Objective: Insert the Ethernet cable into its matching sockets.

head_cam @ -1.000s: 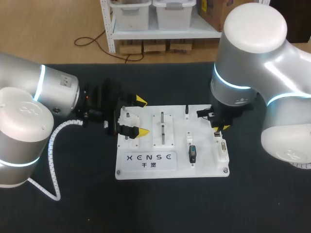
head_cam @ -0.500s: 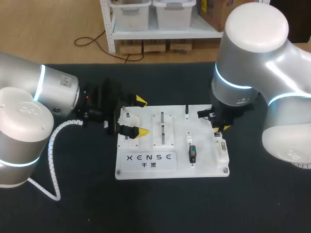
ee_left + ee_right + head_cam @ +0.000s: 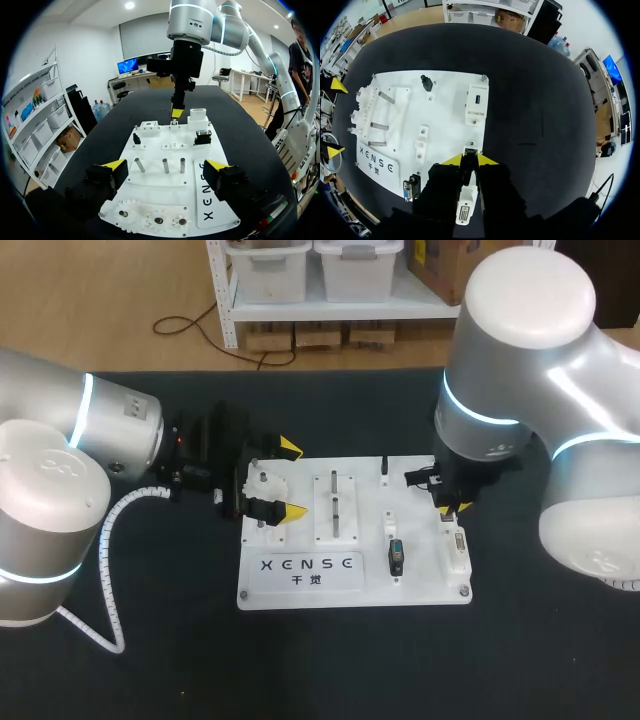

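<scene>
In the right wrist view my right gripper (image 3: pixel 469 160) is shut on a dark Ethernet plug (image 3: pixel 468 165), held upright just above a small socket (image 3: pixel 470 150) near the right edge of the white board (image 3: pixel 445 115). The head view shows this gripper (image 3: pixel 447 503) over the board's (image 3: pixel 350 590) upper right part, with the socket hidden beneath it. My left gripper (image 3: pixel 291 480) lies open at the board's left end, one yellow tip on each side of the white gears (image 3: pixel 155 219). From the left wrist view the right gripper (image 3: pixel 176 111) stands ahead at the board's far end.
Three metal pegs (image 3: pixel 163 165) stand mid-board. A white block with a blue-mouthed socket (image 3: pixel 476 102) sits ahead of the right gripper, and a white block with a D-shaped connector (image 3: pixel 464 212) lies under its fingers. A black connector (image 3: pixel 397 558) stands near the board's front edge.
</scene>
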Robot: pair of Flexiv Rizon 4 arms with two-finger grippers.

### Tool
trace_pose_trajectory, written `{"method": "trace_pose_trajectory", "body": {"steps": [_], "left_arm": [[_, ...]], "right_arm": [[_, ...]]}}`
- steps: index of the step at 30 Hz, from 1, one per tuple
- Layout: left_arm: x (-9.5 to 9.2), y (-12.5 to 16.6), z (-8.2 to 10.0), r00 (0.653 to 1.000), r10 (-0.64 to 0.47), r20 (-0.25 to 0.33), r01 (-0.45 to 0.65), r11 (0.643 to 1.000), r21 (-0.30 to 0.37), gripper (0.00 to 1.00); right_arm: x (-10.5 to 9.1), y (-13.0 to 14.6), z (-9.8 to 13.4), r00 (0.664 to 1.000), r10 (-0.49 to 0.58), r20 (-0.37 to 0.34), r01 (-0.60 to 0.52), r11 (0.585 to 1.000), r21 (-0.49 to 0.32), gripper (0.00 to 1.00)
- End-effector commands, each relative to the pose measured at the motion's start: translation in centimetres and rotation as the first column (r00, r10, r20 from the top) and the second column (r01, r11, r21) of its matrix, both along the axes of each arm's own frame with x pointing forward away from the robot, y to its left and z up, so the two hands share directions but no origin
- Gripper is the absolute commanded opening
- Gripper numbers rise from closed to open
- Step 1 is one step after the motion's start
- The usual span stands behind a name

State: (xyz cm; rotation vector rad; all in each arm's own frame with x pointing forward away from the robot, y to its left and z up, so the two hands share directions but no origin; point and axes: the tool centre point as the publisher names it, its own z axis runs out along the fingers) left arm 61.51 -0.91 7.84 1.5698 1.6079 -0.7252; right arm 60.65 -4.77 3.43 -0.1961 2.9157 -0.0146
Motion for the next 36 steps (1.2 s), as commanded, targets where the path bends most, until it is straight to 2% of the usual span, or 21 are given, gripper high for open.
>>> {"method": "trace_pose_trajectory", "body": {"steps": [1,19,36], "left_arm": [[-0.1,0.1,-0.2,1.0,0.001,0.005,-0.001,1.0,-0.007,1.0],[-0.1,0.1,-0.2,1.0,0.001,0.005,-0.001,1.0,-0.007,1.0],[-0.1,0.1,-0.2,1.0,0.001,0.005,-0.001,1.0,-0.007,1.0]], "right_arm": [[0.1,0.1,0.0,1.0,-0.003,0.002,0.003,1.0,0.008,0.0],[0.3,-0.5,-0.6,1.0,-0.009,0.0,0.009,1.0,-0.007,0.0],[0.5,-0.5,-1.4,0.999,0.017,0.039,-0.017,1.0,-0.003,0.0]]}}
